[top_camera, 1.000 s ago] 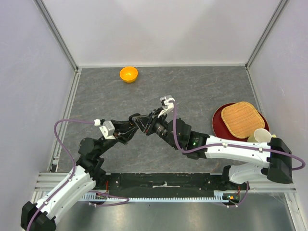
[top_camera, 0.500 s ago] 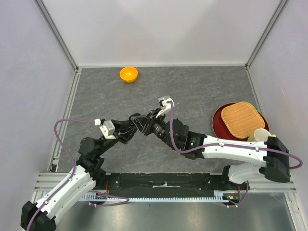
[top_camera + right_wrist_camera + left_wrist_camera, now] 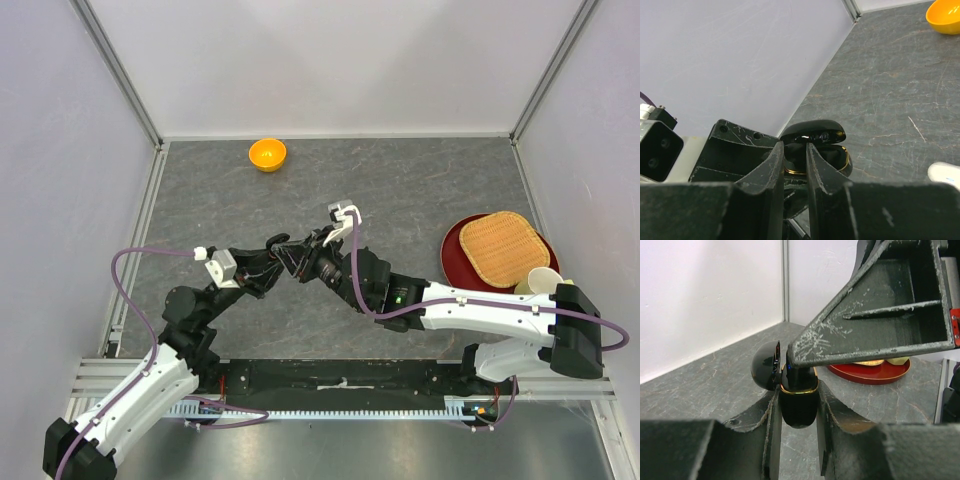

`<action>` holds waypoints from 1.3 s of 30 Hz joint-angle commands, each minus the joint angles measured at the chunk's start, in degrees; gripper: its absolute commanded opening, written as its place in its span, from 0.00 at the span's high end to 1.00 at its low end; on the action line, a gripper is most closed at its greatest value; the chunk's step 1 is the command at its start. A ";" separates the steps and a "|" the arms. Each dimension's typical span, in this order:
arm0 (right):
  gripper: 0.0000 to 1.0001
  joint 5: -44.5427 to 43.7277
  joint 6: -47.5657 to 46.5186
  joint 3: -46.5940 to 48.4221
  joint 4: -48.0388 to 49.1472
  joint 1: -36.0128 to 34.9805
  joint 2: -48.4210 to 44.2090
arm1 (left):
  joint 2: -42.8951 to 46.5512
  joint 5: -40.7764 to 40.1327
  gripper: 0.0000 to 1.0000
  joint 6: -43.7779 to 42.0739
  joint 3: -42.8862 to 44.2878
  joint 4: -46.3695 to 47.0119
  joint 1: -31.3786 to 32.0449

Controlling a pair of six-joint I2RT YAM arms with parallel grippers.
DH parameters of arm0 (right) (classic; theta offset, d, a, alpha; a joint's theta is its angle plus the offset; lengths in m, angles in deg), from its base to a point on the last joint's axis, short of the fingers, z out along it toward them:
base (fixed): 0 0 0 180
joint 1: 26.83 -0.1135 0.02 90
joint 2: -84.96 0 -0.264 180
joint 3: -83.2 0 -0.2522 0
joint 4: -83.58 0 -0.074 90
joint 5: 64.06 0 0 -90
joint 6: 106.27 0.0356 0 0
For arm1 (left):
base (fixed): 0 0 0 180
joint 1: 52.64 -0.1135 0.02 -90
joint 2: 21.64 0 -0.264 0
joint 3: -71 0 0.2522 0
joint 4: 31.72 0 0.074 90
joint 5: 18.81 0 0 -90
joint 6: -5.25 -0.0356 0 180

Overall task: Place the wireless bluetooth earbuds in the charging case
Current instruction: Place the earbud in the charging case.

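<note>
My left gripper is shut on the charging case, a glossy black box with a gold rim. It holds the case above the table with the lid open. The case also shows in the right wrist view. My right gripper meets it from the right. Its fingers stand nearly shut over the open case, with a small black earbud pinched between them at the case's mouth. A white thing shows, cut off at the right edge of the right wrist view.
An orange bowl stands at the back of the table. A red plate at the right holds a woven basket, with a pale cup beside it. Grey walls stand on three sides.
My right gripper has shifted slightly left toward the held case. My left gripper has kept the case almost still.
</note>
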 commanded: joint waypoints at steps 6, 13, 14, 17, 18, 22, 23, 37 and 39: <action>1.00 -1.92 -1.22 2.47 -5.15 -0.42 -0.18 | 0.96 -2.56 0.98 1.02 1.57 6.75 0.00; 0.83 -2.35 -1.22 3.35 -5.86 -0.42 0.18 | 0.79 -1.33 0.98 1.02 1.39 6.75 0.00; 0.80 -2.53 -1.22 3.43 -5.68 -0.42 0.09 | 0.79 -1.06 0.98 1.02 1.30 6.75 0.00; 0.69 -2.36 -0.96 3.61 -5.07 -0.33 -0.35 | 0.88 -0.63 0.98 1.19 0.95 6.67 0.00; 0.63 -2.27 -0.96 3.61 -4.81 -0.42 -0.44 | 0.96 -0.45 0.98 1.20 0.95 6.58 0.00; 0.44 -2.09 -0.61 4.22 -4.28 -0.42 -0.88 | 1.14 0.17 0.98 1.02 0.78 5.52 0.00; 0.40 -2.09 -0.61 4.40 -4.45 -0.33 -0.88 | 1.23 0.43 0.98 1.02 0.78 5.35 0.00; 0.26 -0.07 -2.72 3.61 3.54 -0.42 -3.95 | 2.99 1.05 0.98 1.02 0.07 2.80 0.00; 0.24 -0.16 -2.98 3.08 4.25 -0.33 -4.57 | 3.25 1.05 0.98 1.02 0.07 2.45 0.00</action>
